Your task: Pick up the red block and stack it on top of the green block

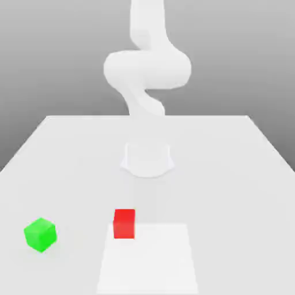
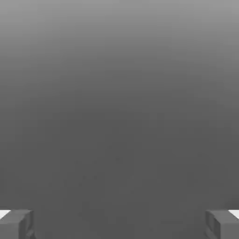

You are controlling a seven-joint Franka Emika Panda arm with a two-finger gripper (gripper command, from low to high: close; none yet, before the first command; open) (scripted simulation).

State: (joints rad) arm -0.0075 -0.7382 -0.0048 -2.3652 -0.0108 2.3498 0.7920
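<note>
Red block [image 1: 124, 223] sits on the white counter [image 1: 230, 173], free for a grasp from above. Green block [image 1: 40, 234] lies well apart from it, toward the exterior view's left, as the base for the stack. Pincer [image 2: 119, 224] is released, fingers [image 2: 16, 223] spread wide, grasping nothing, probably ready to approach.

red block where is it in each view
exterior view: the red block sits low, just toward the exterior view's left of centre, on the table, with the green block further left.
hand view: the open gripper hangs over plain grey ground.
shared landmark: apparently that table top.
</note>
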